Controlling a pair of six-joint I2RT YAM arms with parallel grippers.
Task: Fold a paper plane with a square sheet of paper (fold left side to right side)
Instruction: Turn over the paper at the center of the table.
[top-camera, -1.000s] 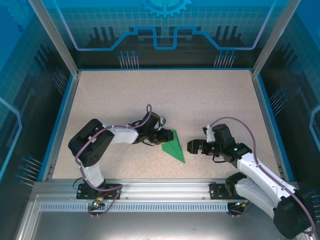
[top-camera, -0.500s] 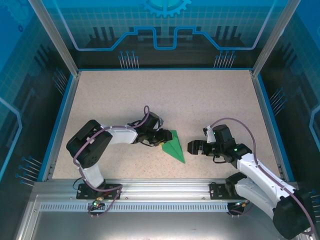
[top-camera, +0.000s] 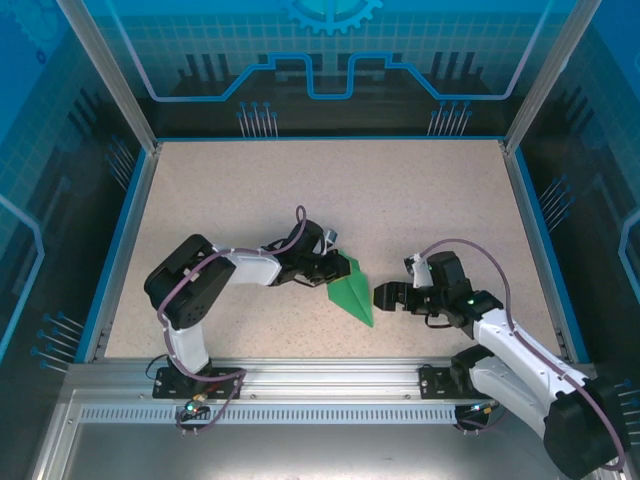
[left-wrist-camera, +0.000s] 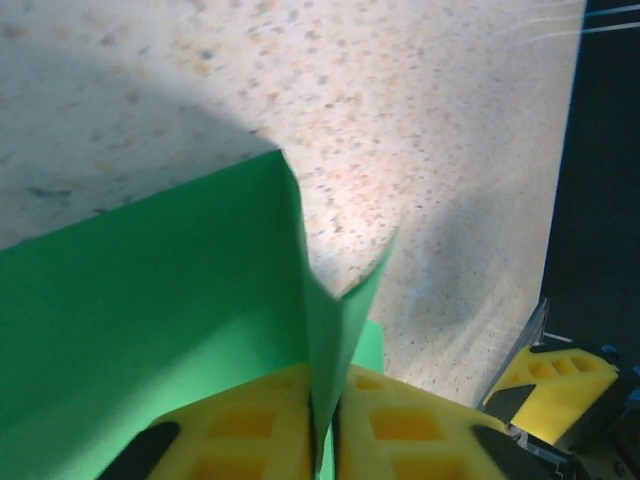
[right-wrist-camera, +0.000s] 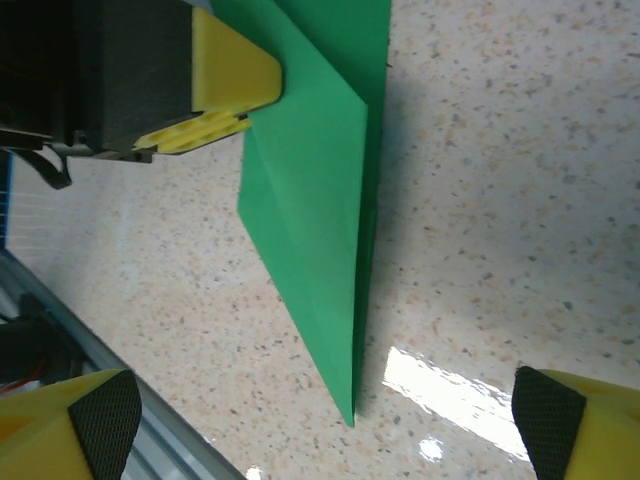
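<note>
- Speckled beige bench (top-camera: 400, 190) with a thin blue rim (top-camera: 125, 240).
- Back wall (top-camera: 330, 60): a translucent blue panel printed with a grid, circuit lines and a gear.
- Matching blue side panels (top-camera: 40, 200) stand behind slanting aluminium posts (top-camera: 105, 75).
- Slotted aluminium rail (top-camera: 320, 385) runs along the near edge.
- Bright glare patch (right-wrist-camera: 450, 395) lies on the bench in the right wrist view.

Paper (right-wrist-camera: 310, 200) is thin, smooth and matt, bright green, with sharp creases. Table (right-wrist-camera: 500, 150) looks like speckled beige laminate, smooth with a slight sheen, and there's a white glare patch on it. Left claw (left-wrist-camera: 322, 400) is matt yellow plastic, moulded with little pockets. Right claw (top-camera: 383, 296) is the same yellow plastic, with black, finely textured pads (right-wrist-camera: 100, 415) that look rubbery. Arm shells (top-camera: 250, 267) are glossy white plastic. Rail (top-camera: 320, 385) along the near edge is brushed, ribbed aluminium.
</note>
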